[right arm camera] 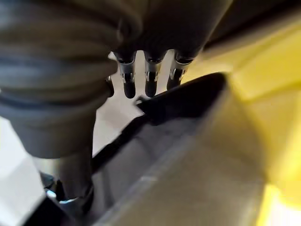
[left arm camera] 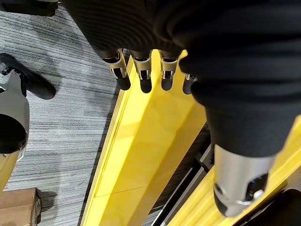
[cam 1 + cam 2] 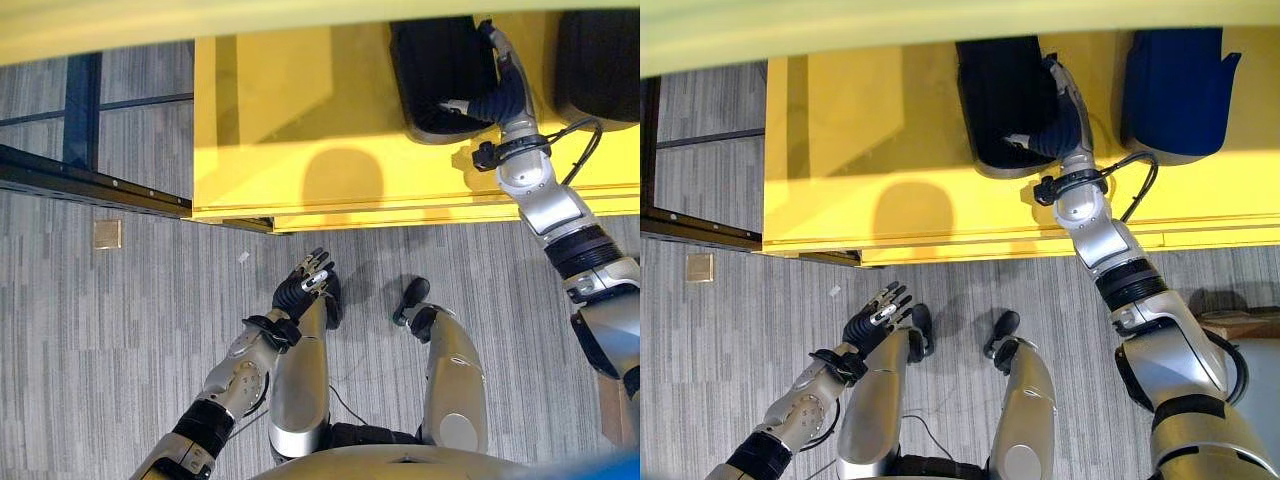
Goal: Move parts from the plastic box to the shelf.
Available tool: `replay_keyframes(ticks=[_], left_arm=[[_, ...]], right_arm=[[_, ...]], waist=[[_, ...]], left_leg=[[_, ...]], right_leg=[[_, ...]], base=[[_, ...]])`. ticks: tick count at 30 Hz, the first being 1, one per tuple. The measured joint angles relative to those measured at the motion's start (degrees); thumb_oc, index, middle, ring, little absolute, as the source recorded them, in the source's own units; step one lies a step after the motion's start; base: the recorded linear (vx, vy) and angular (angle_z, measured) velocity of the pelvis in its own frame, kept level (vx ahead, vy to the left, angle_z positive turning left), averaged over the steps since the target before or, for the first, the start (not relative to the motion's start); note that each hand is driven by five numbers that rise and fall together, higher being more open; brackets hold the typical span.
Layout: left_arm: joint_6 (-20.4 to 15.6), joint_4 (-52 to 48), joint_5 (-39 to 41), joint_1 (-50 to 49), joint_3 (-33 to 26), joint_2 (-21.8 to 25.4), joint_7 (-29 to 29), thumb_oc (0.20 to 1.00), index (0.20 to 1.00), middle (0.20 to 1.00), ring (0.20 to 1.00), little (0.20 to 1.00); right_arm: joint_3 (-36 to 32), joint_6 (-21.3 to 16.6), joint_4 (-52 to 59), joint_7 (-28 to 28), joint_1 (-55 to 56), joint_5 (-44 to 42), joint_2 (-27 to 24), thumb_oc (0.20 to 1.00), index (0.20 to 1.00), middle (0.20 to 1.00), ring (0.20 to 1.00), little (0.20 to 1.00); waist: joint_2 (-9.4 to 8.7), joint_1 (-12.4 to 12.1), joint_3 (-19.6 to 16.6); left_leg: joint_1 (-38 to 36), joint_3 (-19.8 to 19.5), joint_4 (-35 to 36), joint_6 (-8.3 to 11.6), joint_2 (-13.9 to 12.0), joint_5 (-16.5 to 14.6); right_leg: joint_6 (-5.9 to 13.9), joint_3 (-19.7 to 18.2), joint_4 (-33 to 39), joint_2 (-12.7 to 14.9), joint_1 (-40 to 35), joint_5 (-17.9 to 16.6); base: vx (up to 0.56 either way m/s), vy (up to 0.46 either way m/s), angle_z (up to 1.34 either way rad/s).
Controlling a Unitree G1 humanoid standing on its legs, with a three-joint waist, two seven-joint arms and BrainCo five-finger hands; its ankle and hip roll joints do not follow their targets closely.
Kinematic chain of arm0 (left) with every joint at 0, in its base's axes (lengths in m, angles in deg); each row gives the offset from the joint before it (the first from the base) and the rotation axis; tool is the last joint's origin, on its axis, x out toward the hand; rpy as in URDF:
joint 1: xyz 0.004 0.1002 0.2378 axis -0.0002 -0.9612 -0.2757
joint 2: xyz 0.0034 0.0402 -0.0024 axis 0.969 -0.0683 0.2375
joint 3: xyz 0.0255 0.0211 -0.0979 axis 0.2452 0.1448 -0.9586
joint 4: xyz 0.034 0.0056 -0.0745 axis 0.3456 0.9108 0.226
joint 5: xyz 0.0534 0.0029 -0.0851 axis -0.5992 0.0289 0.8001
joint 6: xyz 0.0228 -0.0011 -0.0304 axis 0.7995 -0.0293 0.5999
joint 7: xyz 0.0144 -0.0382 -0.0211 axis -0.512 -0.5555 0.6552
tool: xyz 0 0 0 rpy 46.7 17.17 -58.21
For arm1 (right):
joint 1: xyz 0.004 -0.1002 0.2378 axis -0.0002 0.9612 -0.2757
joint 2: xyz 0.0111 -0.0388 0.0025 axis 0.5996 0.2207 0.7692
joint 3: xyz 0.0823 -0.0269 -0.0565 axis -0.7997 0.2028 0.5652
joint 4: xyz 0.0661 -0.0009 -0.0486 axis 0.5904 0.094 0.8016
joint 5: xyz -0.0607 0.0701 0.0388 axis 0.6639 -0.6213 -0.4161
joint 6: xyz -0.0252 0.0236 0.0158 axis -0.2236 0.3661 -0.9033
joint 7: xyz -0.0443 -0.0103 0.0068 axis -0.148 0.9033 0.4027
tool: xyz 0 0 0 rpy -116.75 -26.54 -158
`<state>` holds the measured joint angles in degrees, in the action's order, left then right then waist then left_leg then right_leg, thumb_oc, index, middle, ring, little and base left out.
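A black moulded part (image 3: 430, 70) lies on the yellow shelf (image 3: 280, 120), towards its right. My right hand (image 3: 505, 90) rests along that part's right side, fingers straight and the thumb spread onto its edge. In the right wrist view the fingers (image 1: 149, 77) are straight, with the dark part (image 1: 188, 99) just past their tips. A second dark part (image 3: 1175, 90) sits further right on the shelf. My left hand (image 3: 305, 285) hangs low in front of the shelf, open and holding nothing; its fingers (image 2: 141, 75) are straight in the left wrist view.
A yellow upper shelf edge (image 3: 200, 25) crosses the top. A dark metal frame (image 3: 80, 180) runs along the grey carpet at the left, with a small tan square (image 3: 107, 234) near it. A cardboard box (image 3: 1240, 325) stands on the floor at the right.
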<state>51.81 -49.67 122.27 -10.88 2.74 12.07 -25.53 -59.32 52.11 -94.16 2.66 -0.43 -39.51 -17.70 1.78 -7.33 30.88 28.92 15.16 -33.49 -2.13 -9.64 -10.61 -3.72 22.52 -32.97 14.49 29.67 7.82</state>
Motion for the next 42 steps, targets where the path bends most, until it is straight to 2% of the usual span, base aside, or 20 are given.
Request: replay_keyframes(ticks=[12, 21, 42], left_arm=[[-0.38, -0.02, -0.51, 0.46, 0.19, -0.07, 0.2, 1.0, 1.0, 1.0, 1.0, 1.0], [-0.89, -0.02, -0.52, 1.08, 0.2, -0.14, 0.47, 1.0, 1.0, 1.0, 1.0, 1.0], [-1.48, -0.09, -0.52, 1.94, 0.65, -1.76, 2.6, 1.0, 1.0, 1.0, 1.0, 1.0]], right_arm=[[-5.06, 0.26, -1.03, 2.48, 0.48, -1.89, 1.45, 1.0, 1.0, 1.0, 1.0, 1.0], [-5.18, 0.44, -1.03, 3.19, 2.31, -1.85, 1.45, 1.0, 1.0, 1.0, 1.0, 1.0], [-9.69, 0.92, 0.61, 7.86, 4.86, -3.02, 2.19, 1.0, 1.0, 1.0, 1.0, 1.0]], waist=[[0.35, 0.61, 0.0], [1.1, 0.68, 0.19], [1.09, 1.74, 0.21]], left_leg=[[-0.13, 0.22, 0.24, 0.3, 0.01, 0.19], [-0.49, 0.55, 0.39, 0.07, 0.03, 0.04], [-0.36, 1.53, 0.43, -0.07, -0.2, -0.07]], right_leg=[[-0.01, -0.02, 0.08, -0.01, 0.05, -0.01], [-0.04, -0.42, -0.05, -0.01, 0.06, 0.02], [0.08, -1.38, 0.03, -0.3, 0.89, -0.01]], base=[[0.0, 0.0, 0.0], [0.0, 0.0, 0.0], [0.0, 0.0, -0.01]])
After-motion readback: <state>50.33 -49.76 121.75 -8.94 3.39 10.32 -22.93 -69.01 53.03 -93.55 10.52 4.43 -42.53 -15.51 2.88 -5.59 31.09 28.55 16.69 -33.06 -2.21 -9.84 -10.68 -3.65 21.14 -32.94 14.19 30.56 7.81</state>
